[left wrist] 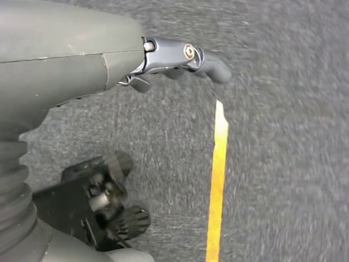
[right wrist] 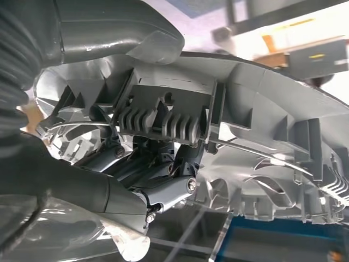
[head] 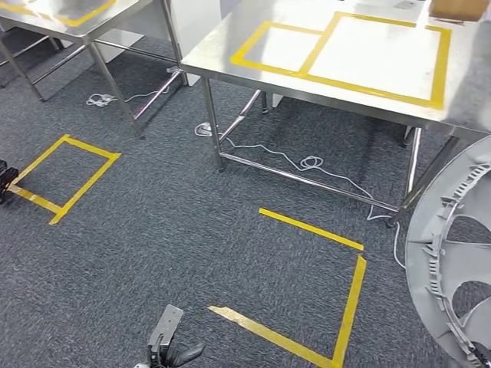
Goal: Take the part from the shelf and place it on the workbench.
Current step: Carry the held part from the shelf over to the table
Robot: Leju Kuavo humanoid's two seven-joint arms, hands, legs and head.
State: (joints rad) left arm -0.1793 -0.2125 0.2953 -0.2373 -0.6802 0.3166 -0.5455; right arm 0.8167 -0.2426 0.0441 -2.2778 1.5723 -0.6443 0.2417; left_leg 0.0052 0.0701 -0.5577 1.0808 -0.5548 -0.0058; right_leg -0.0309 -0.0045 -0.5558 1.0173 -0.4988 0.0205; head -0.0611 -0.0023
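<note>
A: Grey ribbed plastic part (head: 449, 261), big round thing with vanes, sits at the right edge in the head view, off the floor, near the stainless workbench (head: 359, 92) but not on it. Bench top has yellow tape rectangles (head: 347, 54).

B: Floor?

A: Dark carpet (head: 173, 230), yellow tape outlines (head: 315, 307), white cable (head: 307, 165) under the bench. Left hand (head: 168, 345) low at the bottom edge, nothing in it.

B: Left wrist view?

A: Left hand (left wrist: 123, 136) over carpet, thumb (left wrist: 193, 60) stretched out, dark fingers (left wrist: 119, 213) apart from it, holding nothing. Yellow tape strip (left wrist: 218, 180) just beyond.

B: Right wrist?

A: Right hand (right wrist: 148, 169) is wrapped on the part (right wrist: 255, 136); dark fingers (right wrist: 173, 188) hook under a ribbed block on its rim, thumb (right wrist: 119, 27) lies over the outer side. Firm grip.
</note>
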